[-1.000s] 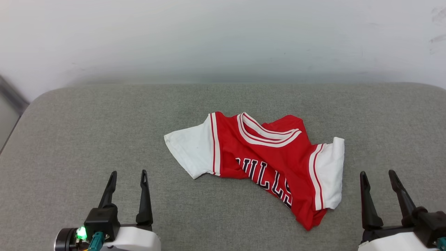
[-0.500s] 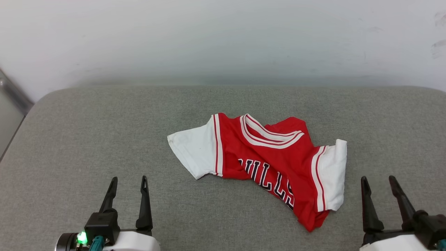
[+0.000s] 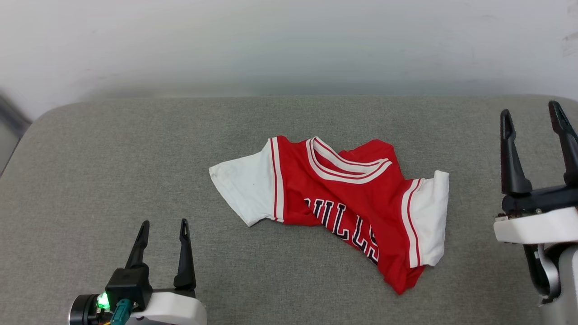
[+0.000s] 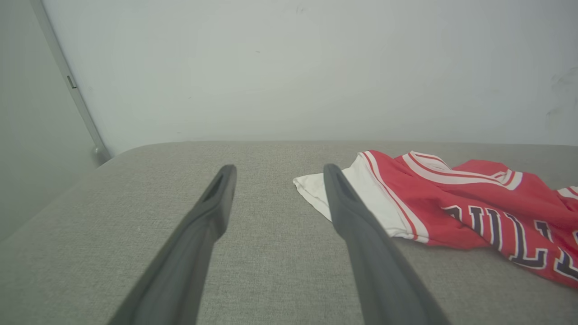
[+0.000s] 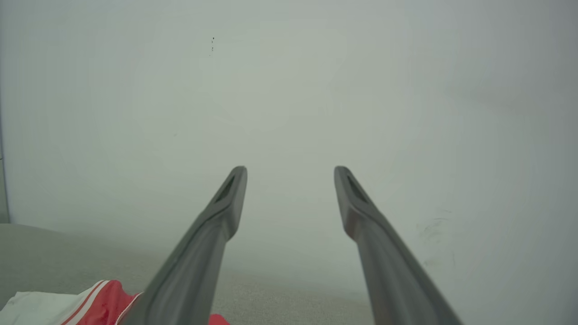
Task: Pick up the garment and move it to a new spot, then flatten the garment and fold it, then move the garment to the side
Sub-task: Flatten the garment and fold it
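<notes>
Though still open, right fingers [image 3: 509, 158] higher.

The garment [image 3: 316, 194] is bright red in the body, with plain white sleeves [image 3: 244, 189]. Its collar [image 3: 343, 168] is banded in red and white stripes, and the same striping edges each sleeve. The letters [image 3: 339, 220] on the chest are black, outlined in white. The cushion [image 3: 113, 180] beneath is a heathered grey weave, the wall [image 3: 289, 40] a pale off-white. The left gripper [image 3: 165, 222] and right gripper [image 3: 530, 108] are black on white housings. A green light [image 3: 104, 300] glows on the left one.
</notes>
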